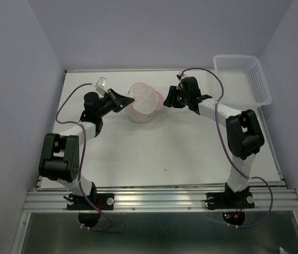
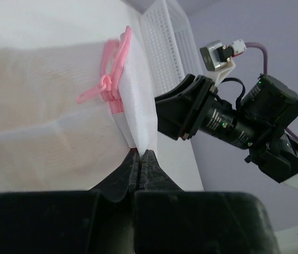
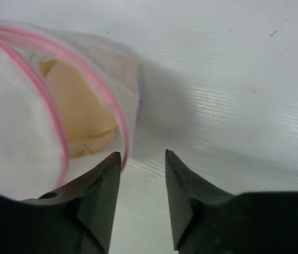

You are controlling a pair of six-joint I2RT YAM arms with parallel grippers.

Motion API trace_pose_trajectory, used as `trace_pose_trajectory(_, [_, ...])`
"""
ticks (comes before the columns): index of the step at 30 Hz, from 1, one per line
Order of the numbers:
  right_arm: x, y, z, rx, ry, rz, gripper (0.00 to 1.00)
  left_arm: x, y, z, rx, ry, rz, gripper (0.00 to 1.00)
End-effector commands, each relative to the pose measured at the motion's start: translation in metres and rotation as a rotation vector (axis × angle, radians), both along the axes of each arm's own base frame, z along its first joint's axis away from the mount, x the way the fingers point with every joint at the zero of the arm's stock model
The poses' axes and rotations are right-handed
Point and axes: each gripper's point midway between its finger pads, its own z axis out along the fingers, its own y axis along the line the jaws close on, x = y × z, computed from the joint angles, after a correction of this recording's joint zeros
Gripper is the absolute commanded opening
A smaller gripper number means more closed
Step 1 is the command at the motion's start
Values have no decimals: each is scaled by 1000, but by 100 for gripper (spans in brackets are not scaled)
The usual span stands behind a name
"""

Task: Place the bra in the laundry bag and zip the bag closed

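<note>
the white table (image 1: 165,153) carries everything, with the laundry bag (image 1: 145,103) toward its far side, about midway across. the white slotted basket (image 1: 242,78) sits well to the right of the bag, at the table's far right corner. the bag is a round pouch of white mesh with pink zipper edging, standing up off the table between the two grippers. the bra (image 3: 77,111) is inside the bag: in the right wrist view its tan fabric shows between the two pink zipper edges.

the left gripper (image 2: 140,154) is at the bag's left side, its jaws pressed together on a fold of the bag's white mesh. the right gripper (image 3: 142,153) is at the bag's right side, jaws partly apart with nothing between them, one finger right beside the pink edging. the pink zipper pull (image 2: 104,87) hangs on the bag's edge, above the left gripper's pinch.
</note>
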Motion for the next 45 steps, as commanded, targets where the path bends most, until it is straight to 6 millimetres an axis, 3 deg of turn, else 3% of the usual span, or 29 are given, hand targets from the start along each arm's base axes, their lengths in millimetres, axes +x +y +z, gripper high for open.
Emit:
trace_pose_trajectory(1, [8,-23,62,-118,-203,1,48,4,10,44,145,-63,202,0])
trace_pose_trajectory(3, [1,-28,76,-152,-264,43,62,0,5,46,168,-28,227,0])
trace_pose_trajectory(5, [-3,-30,82,-171,-291,66,67,-1,8,35,182,42,264,0])
trace_pose_trajectory(10, [-19,-38,88,-171,-308,61,71,0,16,16,181,136,333,0])
trace_pose_trajectory(15, [-31,-36,91,-72,-232,0,74,-5,20,12,176,167,363,0])
trace_pose_trajectory(18, [-42,-25,91,21,-176,7,75,-4,14,26,153,136,363,0])
trace_pose_trajectory(24, [-38,-44,114,42,-207,-143,77,24,-14,92,75,-1,307,0])
trace_pose_trajectory(25, [-37,-49,118,37,-218,-170,77,32,-19,116,52,-48,305,0])
trace_pose_trajectory(26, [-36,-51,119,36,-221,-188,78,36,-24,124,44,-63,304,0])
trace_pose_trajectory(28, [-36,-56,119,36,-219,-222,79,44,-37,133,34,-86,311,0])
trace_pose_trajectory(29, [-36,-60,119,30,-219,-241,80,47,-45,148,14,-115,311,0])
trace_pose_trajectory(30, [-37,-61,119,28,-220,-249,80,52,-52,143,12,-107,298,0])
trace_pose_trajectory(31, [-38,-62,117,34,-211,-257,80,56,-57,154,-12,-116,292,0])
trace_pose_trajectory(33, [-37,-67,119,36,-214,-292,81,61,-68,156,-39,-124,272,0])
trace_pose_trajectory(36, [-40,-65,117,60,-193,-299,82,66,-85,144,-85,-93,248,0])
trace_pose_trajectory(39, [-44,-64,102,67,-152,-300,82,64,-81,113,-85,-29,323,0])
trace_pose_trajectory(40, [-47,-56,99,91,-137,-265,82,58,-81,90,-67,19,337,0])
trace_pose_trajectory(43, [-49,-50,76,109,-82,-253,82,48,-79,49,-54,113,373,0])
trace_pose_trajectory(45, [-52,-44,64,122,-40,-235,81,41,-82,32,-53,159,385,0])
